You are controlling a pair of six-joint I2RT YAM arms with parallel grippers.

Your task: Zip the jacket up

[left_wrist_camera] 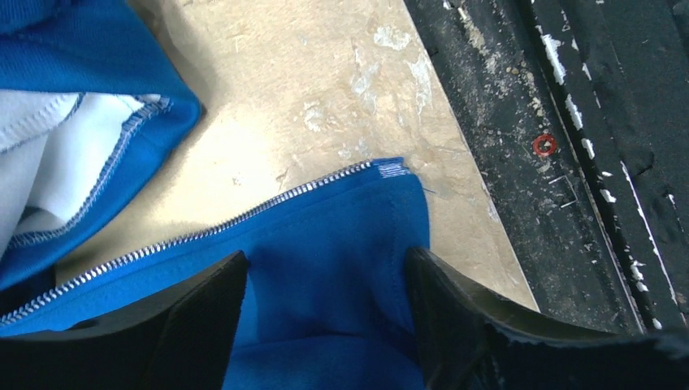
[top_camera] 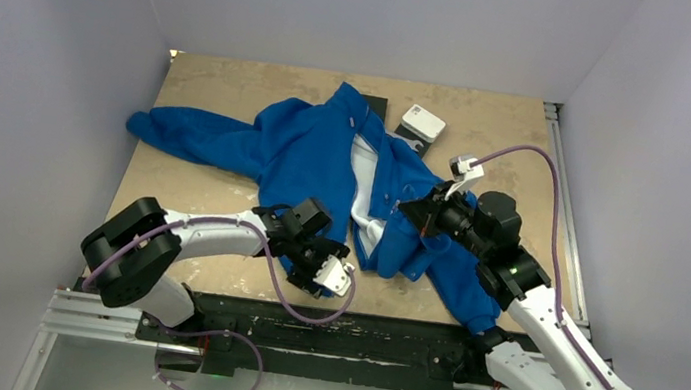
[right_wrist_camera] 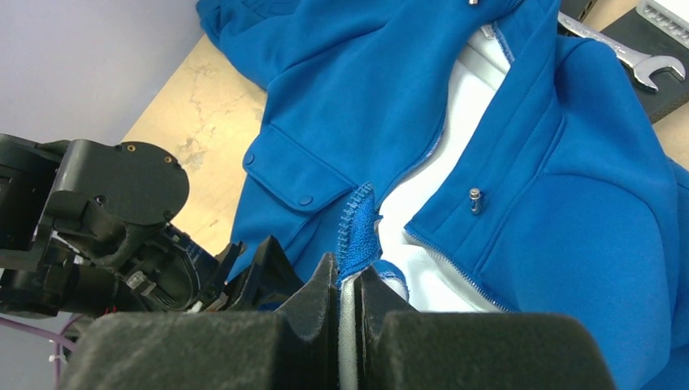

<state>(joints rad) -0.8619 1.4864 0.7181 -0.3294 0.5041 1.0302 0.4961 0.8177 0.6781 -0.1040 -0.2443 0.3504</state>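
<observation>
The royal-blue jacket point(top_camera: 307, 150) lies spread on the table, its front apart and white lining point(top_camera: 365, 172) showing. My left gripper point(top_camera: 332, 254) is at the jacket's near hem. In the left wrist view its jaws point(left_wrist_camera: 325, 253) stand apart astride a bulge of blue fabric point(left_wrist_camera: 341, 211), just below the silvery zipper teeth point(left_wrist_camera: 244, 215). My right gripper point(top_camera: 410, 207) reaches in from the right. In its wrist view the gripper point(right_wrist_camera: 348, 272) is shut on the jacket's front edge point(right_wrist_camera: 357, 223), blue zipper tape and white lining pinched between the pads.
A white box point(top_camera: 423, 123) rests on a black block point(top_camera: 407, 141) at the back, beside a wrench point(right_wrist_camera: 626, 53). The table's near edge and a black rail point(left_wrist_camera: 569, 122) run close by the left gripper. Grey walls close in both sides.
</observation>
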